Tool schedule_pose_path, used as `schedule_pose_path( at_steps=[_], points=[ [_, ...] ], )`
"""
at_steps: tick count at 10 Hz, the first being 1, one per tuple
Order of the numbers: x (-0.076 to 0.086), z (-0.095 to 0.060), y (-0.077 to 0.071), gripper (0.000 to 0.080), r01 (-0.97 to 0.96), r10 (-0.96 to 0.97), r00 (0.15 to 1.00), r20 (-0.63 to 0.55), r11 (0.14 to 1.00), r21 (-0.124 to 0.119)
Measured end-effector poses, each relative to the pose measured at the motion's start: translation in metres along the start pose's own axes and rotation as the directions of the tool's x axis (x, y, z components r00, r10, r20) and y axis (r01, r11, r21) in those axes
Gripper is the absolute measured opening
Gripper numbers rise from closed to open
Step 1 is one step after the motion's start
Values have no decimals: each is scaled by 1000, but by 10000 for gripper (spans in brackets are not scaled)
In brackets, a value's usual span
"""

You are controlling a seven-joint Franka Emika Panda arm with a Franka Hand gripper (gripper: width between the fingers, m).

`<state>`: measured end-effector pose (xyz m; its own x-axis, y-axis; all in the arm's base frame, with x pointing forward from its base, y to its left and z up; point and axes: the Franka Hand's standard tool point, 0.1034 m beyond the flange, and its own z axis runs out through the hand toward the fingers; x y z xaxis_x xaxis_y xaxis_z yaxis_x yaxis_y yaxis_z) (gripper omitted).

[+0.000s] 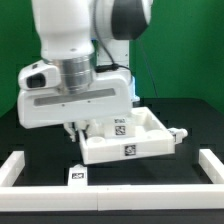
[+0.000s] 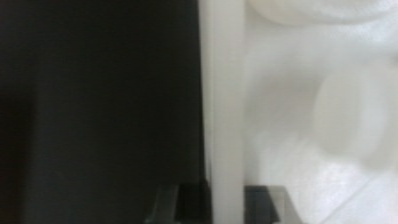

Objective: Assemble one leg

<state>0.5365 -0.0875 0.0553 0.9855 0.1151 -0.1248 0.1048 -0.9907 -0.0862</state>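
Note:
My gripper is lowered onto the left end of the large flat white panel with a raised rim. In the wrist view the panel's thin rim runs between my two dark fingertips, which press on it from both sides. My gripper is shut on that rim. A small white leg with a tag lies on the panel near its middle. Another stubby white piece sticks out at the panel's right end. A third small tagged white piece lies on the black table in front.
White bars stand at the left, the right and the front of the black table. The arm's large white body hides the panel's left part. A green wall is behind.

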Motion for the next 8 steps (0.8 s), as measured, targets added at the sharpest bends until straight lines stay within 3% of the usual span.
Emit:
schedule_pose_path(
  at_steps=[1, 3, 4, 8],
  points=[
    [23, 0, -19, 52, -40, 40, 999, -15, 999, -10],
    [60, 10, -43, 53, -92, 91, 995, -37, 995, -24],
    [59, 19, -48, 54, -75, 74, 997, -36, 997, -27],
    [58, 20, -46, 54, -84, 83, 996, -33, 996, -28]
  ],
)
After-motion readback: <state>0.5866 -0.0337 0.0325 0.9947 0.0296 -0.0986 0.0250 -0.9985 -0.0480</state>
